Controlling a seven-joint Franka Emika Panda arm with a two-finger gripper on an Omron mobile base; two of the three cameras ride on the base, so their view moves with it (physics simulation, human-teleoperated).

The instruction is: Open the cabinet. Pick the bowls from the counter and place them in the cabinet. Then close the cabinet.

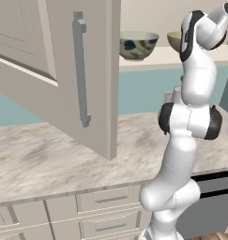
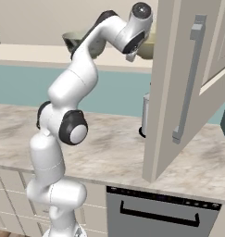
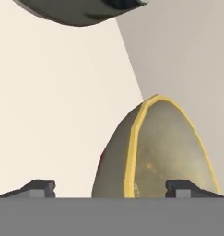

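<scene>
Now both bowls sit on the cabinet (image 1: 82, 75) shelf, the yellow bowl (image 3: 159, 152) between the gripper's (image 3: 113, 186) spread, empty jaws; backing straight out should avoid nudging the floral bowl (image 1: 138, 44).

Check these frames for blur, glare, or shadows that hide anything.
Left base view: evenly lit and sharp, floral bowl clear on the shelf, no glare. Right base view: soft shadow under the cabinet door on the counter. Hand view: yellow bowl close and slightly soft.
</scene>
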